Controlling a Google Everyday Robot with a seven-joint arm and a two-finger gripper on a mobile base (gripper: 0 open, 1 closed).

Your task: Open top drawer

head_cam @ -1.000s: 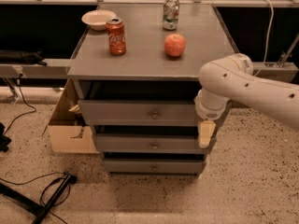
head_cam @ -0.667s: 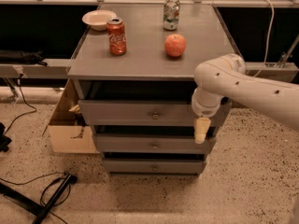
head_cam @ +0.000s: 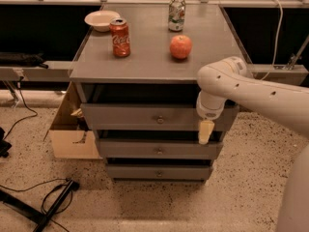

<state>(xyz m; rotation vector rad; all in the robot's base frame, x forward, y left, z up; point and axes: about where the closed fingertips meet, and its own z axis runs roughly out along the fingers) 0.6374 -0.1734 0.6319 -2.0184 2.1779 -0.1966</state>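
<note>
Centrally, the top drawer [head_cam: 125, 116] sat just under the tabletop [head_cam: 145, 66], its long front running left to right and facing the camera; its inside lay hidden in shadow. A white bowl [head_cam: 101, 19], red can [head_cam: 120, 37], green can [head_cam: 176, 14] and apple [head_cam: 180, 46] stood above. A cardboard box [head_cam: 72, 141] sat at left. The tool [head_cam: 205, 131] hung before the drawer's right end, right of the knob [head_cam: 160, 120]; whether it was spread or pressed together could not be told.
</note>
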